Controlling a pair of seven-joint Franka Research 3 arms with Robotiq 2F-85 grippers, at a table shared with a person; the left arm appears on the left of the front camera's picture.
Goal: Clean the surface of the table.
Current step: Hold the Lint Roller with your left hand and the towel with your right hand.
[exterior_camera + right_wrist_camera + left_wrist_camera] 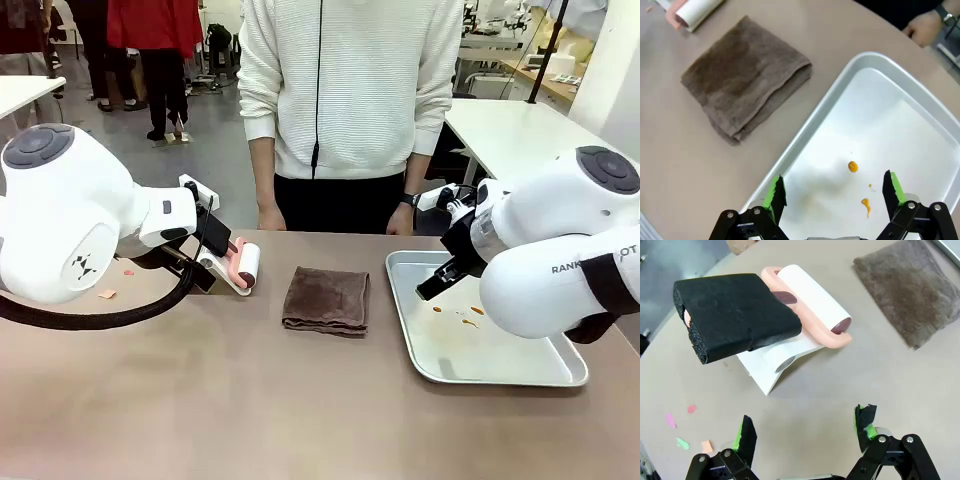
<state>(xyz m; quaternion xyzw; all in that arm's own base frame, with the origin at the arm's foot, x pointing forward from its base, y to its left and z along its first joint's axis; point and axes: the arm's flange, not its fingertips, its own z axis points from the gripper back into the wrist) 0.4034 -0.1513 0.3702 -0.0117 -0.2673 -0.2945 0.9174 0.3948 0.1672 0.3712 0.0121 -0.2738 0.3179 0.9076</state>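
The taupe-brown table (300, 400) carries small coloured paper scraps (682, 442) near its left side and a folded brown cloth (326, 300) in the middle. A lint roller (810, 300) with a pink frame, white roll and black foam handle rests on a white stand just ahead of my left gripper (807, 432), which is open and empty above the tabletop. My right gripper (832, 192) hangs open and empty over the silver tray (920, 115), above orange stains (853, 166). In the front view the right gripper (440, 280) sits over the tray's left part.
A person in a white sweater stands at the far edge, hands (270, 218) resting by the table. The tray (570, 372) fills the right side. Open tabletop lies along the near edge. In the right wrist view the cloth (745, 75) lies left of the tray.
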